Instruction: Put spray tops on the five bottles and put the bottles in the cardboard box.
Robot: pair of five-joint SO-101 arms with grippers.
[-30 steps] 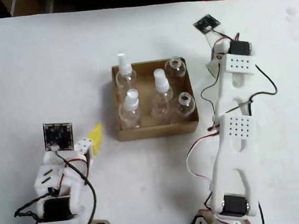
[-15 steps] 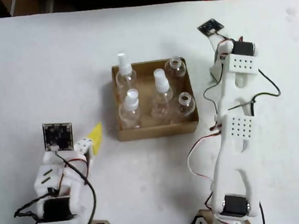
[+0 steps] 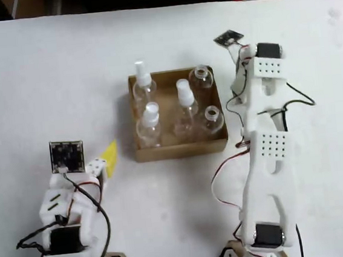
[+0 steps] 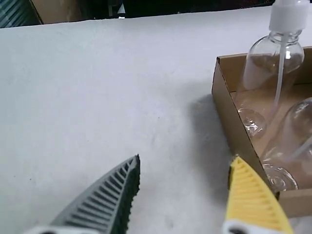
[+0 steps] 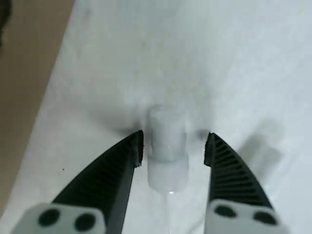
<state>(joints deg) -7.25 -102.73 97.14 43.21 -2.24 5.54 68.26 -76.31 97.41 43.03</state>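
The cardboard box (image 3: 181, 149) stands mid-table and holds five clear bottles. Three carry white spray tops, such as the bottle (image 3: 151, 123) at the near left. The two on the box's right side, the far bottle (image 3: 201, 77) and the near bottle (image 3: 212, 118), have bare necks. A loose white spray top (image 5: 168, 153) lies on the table between the fingers of my right gripper (image 5: 174, 139), which is open around it with small gaps either side. My left gripper (image 4: 185, 161) is open over bare table left of the box, nothing in it; the left gripper (image 3: 104, 159) sits at the lower left.
The right arm (image 3: 265, 150) stretches along the box's right side, its wires hanging close to the box wall. The box corner (image 4: 217, 73) with a capped bottle (image 4: 273, 53) lies just beyond my left gripper's yellow finger. White table extends to the left and far side.
The right arm's wrist has swung left toward the box's far right corner. The left arm and the bottles have not moved.
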